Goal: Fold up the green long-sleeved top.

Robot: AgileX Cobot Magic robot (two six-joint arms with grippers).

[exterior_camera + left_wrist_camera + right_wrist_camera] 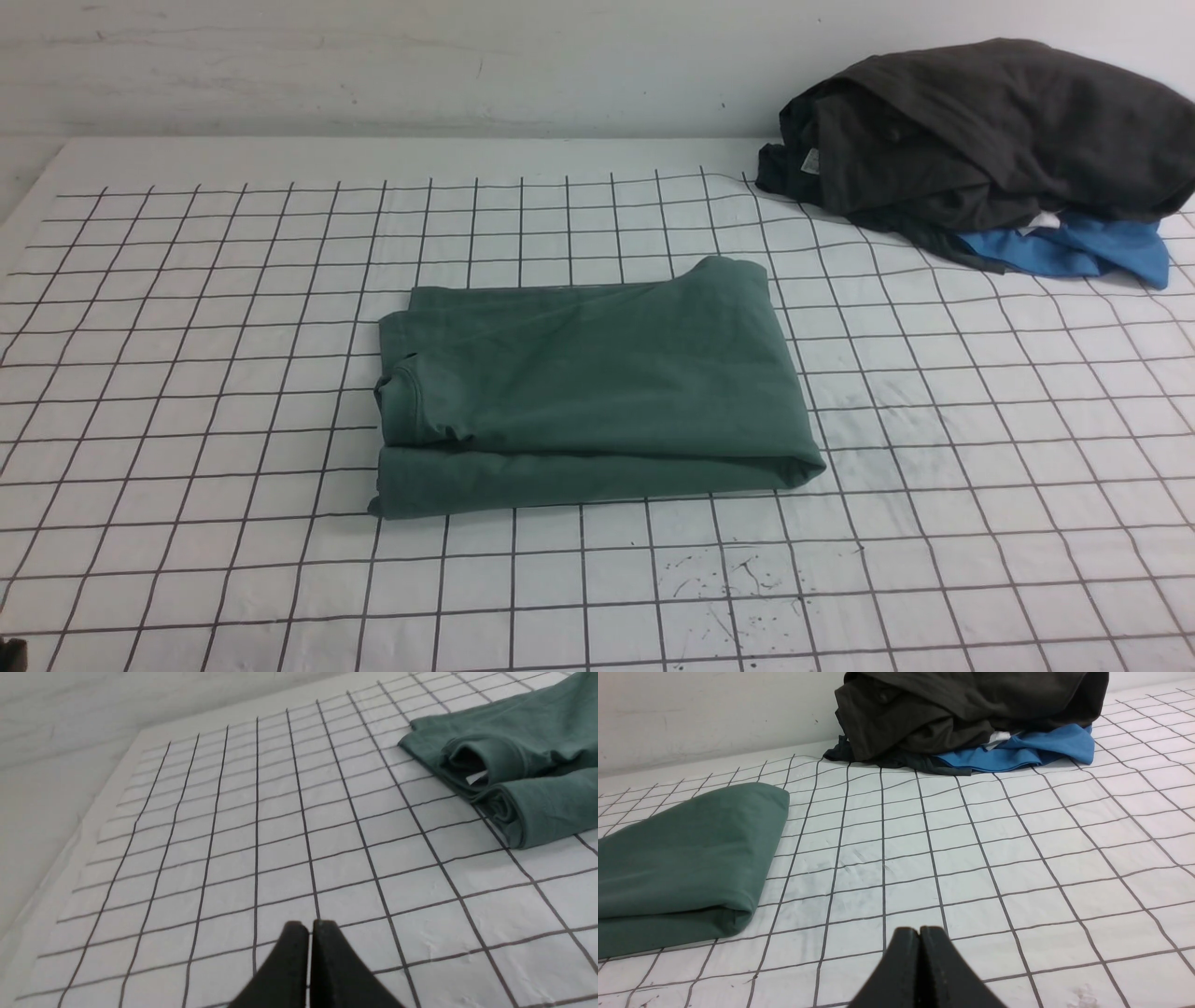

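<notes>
Both grippers, left (310,926) and right (920,931), are closed, hold nothing and stand well apart from the top (588,387). It lies between them on the grid cloth (187,373), folded into a green rectangle, collar toward the left.

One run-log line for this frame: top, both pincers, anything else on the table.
green top: folded, flat on grid cloth | left pincer: shut, empty | right pincer: shut, empty | dark heap over blue garment: far right
</notes>
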